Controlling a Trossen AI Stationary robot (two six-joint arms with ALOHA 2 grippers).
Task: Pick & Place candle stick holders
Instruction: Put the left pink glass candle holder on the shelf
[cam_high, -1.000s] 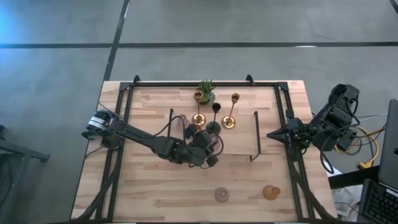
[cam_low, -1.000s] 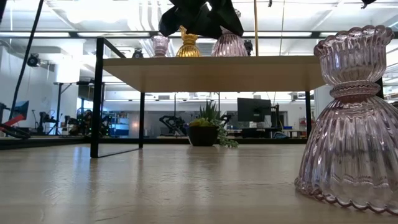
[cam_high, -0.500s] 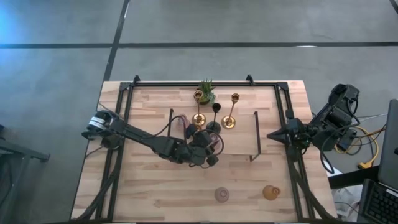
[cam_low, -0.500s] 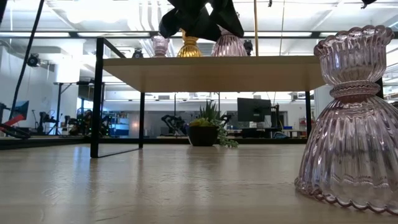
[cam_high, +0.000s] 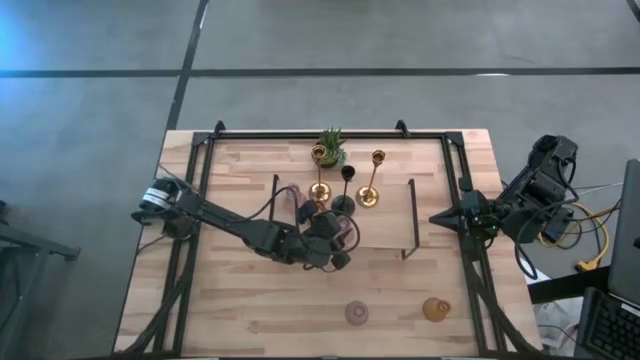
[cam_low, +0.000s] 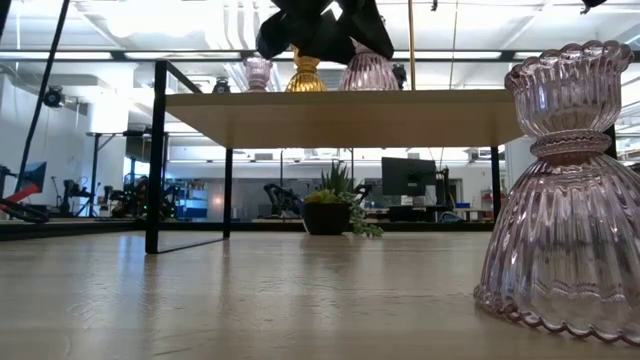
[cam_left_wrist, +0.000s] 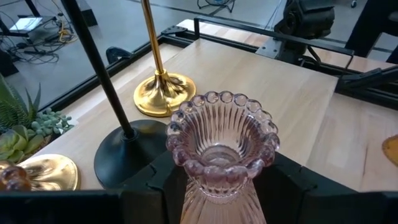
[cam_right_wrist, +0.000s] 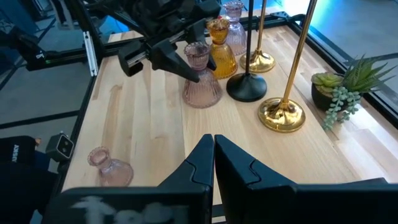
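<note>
Nothing shifting on desk since earlier frame; only my left hand (cam_left_wrist: 221, 186) fingers widening around pink holder (cam_left_wrist: 222, 149), now flanking it loosely, letting go, I judge. Holder standing upright on raised shelf (cam_high: 385, 235) beside amber holder (cam_right_wrist: 222, 46), black stick (cam_high: 344, 203) and gold sticks (cam_high: 369, 196), grouping set there. My right hand (cam_right_wrist: 213, 155) waiting at desk's right edge, fingers pressed together, empty. Two more holders (cam_high: 357, 313) sitting on light wood desk (cam_high: 240, 310) near front edge, plant (cam_high: 330, 148) at back. Grey floor around; lab room with monitors beyond.

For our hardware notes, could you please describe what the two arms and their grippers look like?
Both arms are black. The left arm is slim, with a silver base collar and looping black cables. The right gripper has two angular matte black fingers; yellow cables trail by the right arm.
</note>
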